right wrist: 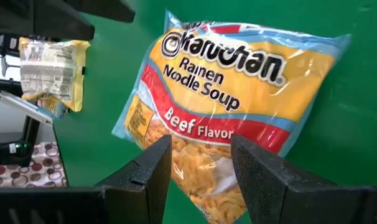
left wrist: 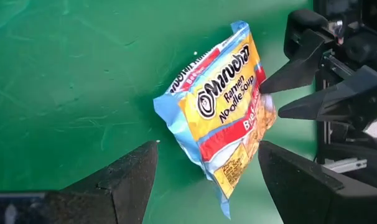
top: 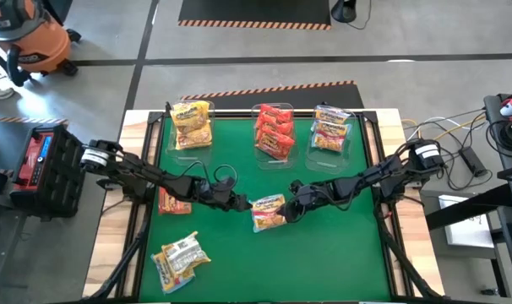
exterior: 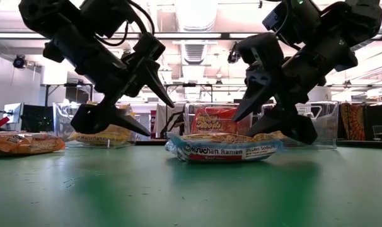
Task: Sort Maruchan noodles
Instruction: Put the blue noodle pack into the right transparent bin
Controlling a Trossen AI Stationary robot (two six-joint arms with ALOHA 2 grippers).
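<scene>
One Maruchan noodles packet (top: 269,211), yellow and red with blue edges and marked beef flavor, lies flat on the green mat at the table's middle (exterior: 222,150). My left gripper (top: 242,203) hovers open just left of it, and the packet (left wrist: 223,112) shows beyond its spread fingers. My right gripper (top: 291,211) is part shut at the packet's right end, its two fingers over the packet's face (right wrist: 226,87). Three clear bins at the far edge hold yellow (top: 193,125), red (top: 275,131) and pale packets (top: 330,128). My right gripper slants down from the table's right, its fingertips (left wrist: 263,88) at the packet's right edge (left wrist: 266,104). I cannot tell whether they touch it. The packet lies flat on the mat.
An orange-red packet (top: 173,203) lies at the mat's left edge, under my left arm. Pale yellow packets (top: 180,257) lie at the near left. The mat's near middle and near right show bare green. Black rails run along the table's left and right sides.
</scene>
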